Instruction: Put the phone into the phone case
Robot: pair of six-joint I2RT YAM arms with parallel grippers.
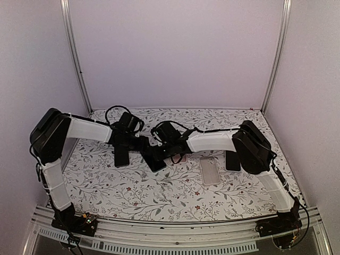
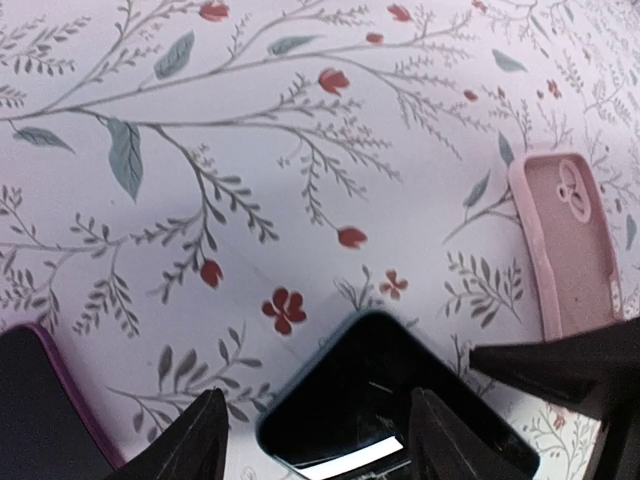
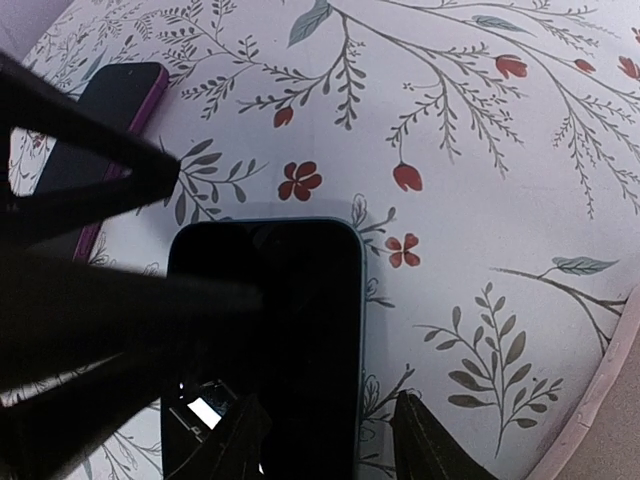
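Phone (image 2: 340,375), dark with a blue-green edge: lies flat on the flowery desk (image 2: 300,150), right under both pincers, out in the open and apart from the pink case.

Left pincer (image 2: 317,398): stands spread, pinching nothing. Reaches over one corner of the phone, with one finger (image 2: 195,445) out to the side, clear of the phone's edge, and the other finger over the phone's far side. Hard to tell whether touching there.

Right pincer (image 3: 328,400): stands spread as well, holding nothing. Points at the same phone from the other end, with one finger (image 3: 240,440) over the dark glass and the other just off the phone's edge, above bare desk. Meets the left pincer nose to nose in the top view, in the middle of the desk.

Pink case (image 2: 575,250): lies flat just to the right of the left pincer, near the phone but not touching it. Shows a camera hole at its far end.

Purple-edged phone (image 2: 40,400): lies to the left of the left pincer, near the dark phone but apart from it.

Clear case (image 1: 211,171): lies off to the right of the right pincer, well apart from the phone. Just beside it, further right, a dark flat thing (image 1: 232,161), too small to tell phone from case.
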